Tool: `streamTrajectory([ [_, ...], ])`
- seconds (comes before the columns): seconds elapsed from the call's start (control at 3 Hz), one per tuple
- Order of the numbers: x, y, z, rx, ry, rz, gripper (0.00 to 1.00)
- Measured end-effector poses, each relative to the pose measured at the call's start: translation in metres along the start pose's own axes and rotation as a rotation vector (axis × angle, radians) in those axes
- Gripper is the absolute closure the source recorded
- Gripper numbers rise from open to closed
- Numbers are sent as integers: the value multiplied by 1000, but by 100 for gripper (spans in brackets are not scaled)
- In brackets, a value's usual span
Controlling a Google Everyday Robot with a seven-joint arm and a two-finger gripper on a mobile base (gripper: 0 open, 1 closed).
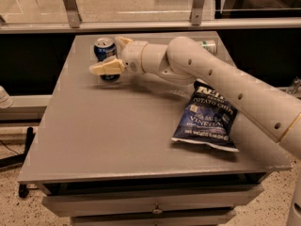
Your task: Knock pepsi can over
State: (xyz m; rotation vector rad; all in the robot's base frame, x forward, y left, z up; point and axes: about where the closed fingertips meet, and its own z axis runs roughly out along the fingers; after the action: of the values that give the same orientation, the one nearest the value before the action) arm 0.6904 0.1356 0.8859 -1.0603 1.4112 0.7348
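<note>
The pepsi can (pixel 104 48) is dark blue with a silver top and stands upright at the far left of the grey table (pixel 94 140). My gripper (pixel 113 54) is at the can, open. The near finger (pixel 103 68) crosses in front of the can's lower part and hides some of it. The far finger (pixel 122 41) points up just right of the can's top. I cannot tell whether the fingers touch the can.
A dark blue chip bag (pixel 207 121) lies flat at the right of the table, partly under my arm (pixel 211 79). A white-and-green can (pixel 207 44) shows behind the arm at the far right edge. A glass rail runs behind the table.
</note>
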Motion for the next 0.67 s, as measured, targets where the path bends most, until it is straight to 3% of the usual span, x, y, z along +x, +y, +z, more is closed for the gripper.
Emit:
streamTrajectory([
  [0.33,-3,3,-4,-23,13,28,42],
  [0.67,-28,7,-17,-58,20,31,64],
])
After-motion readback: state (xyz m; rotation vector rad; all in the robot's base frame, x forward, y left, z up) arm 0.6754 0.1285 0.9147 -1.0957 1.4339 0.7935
